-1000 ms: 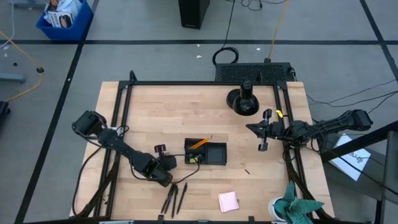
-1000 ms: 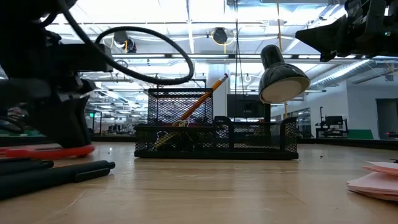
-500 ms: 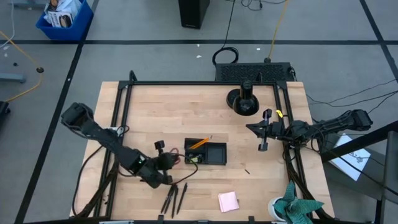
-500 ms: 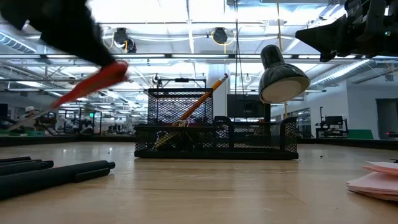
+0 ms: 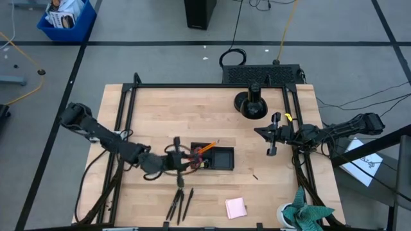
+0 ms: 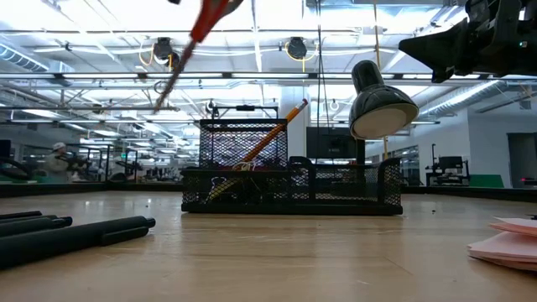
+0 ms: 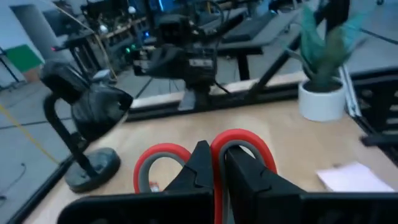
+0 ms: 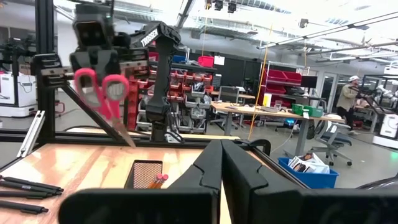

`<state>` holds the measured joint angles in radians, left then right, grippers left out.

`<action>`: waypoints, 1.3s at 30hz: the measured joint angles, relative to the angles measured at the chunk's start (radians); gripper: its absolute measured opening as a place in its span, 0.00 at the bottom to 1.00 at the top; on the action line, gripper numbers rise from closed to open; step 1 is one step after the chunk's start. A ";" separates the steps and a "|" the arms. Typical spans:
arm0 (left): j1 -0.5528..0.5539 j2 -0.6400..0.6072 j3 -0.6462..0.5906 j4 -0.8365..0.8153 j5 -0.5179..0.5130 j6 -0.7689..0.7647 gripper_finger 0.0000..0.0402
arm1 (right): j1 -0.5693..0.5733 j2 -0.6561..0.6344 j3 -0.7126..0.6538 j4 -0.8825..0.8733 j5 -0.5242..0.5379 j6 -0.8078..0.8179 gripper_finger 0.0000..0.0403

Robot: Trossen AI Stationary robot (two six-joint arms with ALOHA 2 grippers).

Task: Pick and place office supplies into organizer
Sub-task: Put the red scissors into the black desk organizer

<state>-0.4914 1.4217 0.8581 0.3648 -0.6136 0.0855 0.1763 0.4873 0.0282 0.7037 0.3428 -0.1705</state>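
Nearest, at the front edge of the pale wooden surface point(image 5: 160, 112), lie the dark pens point(image 5: 178, 204) and the pink square sticky-note pad point(image 5: 236, 207). Farther in, the left gripper point(image 5: 172, 158) is clamped on the red-handled scissors point(image 8: 102, 93) — lifted clear of the wood, blades pointing down, just beside the low black mesh organizer point(image 5: 212, 156), whose left compartment holds an orange pencil point(image 5: 206, 147). Beyond, the right gripper point(image 5: 272, 136) hangs over the right side, fingers closed on nothing, near the round black stand point(image 5: 250, 102)
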 joint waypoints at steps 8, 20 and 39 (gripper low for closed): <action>0.134 0.002 0.000 0.179 0.170 0.042 0.04 | 0.000 0.000 0.000 0.000 0.000 -0.001 0.00; 0.247 0.069 0.002 0.276 0.239 -0.128 0.04 | 0.000 0.000 0.000 -0.001 0.000 -0.017 0.00; 0.293 0.197 0.002 0.265 0.217 -0.165 0.02 | 0.000 0.000 0.000 0.000 0.000 -0.025 0.00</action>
<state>-0.1989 1.6184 0.8597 0.6296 -0.3966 -0.0792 0.1763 0.4875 0.0281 0.7035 0.3424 -0.1951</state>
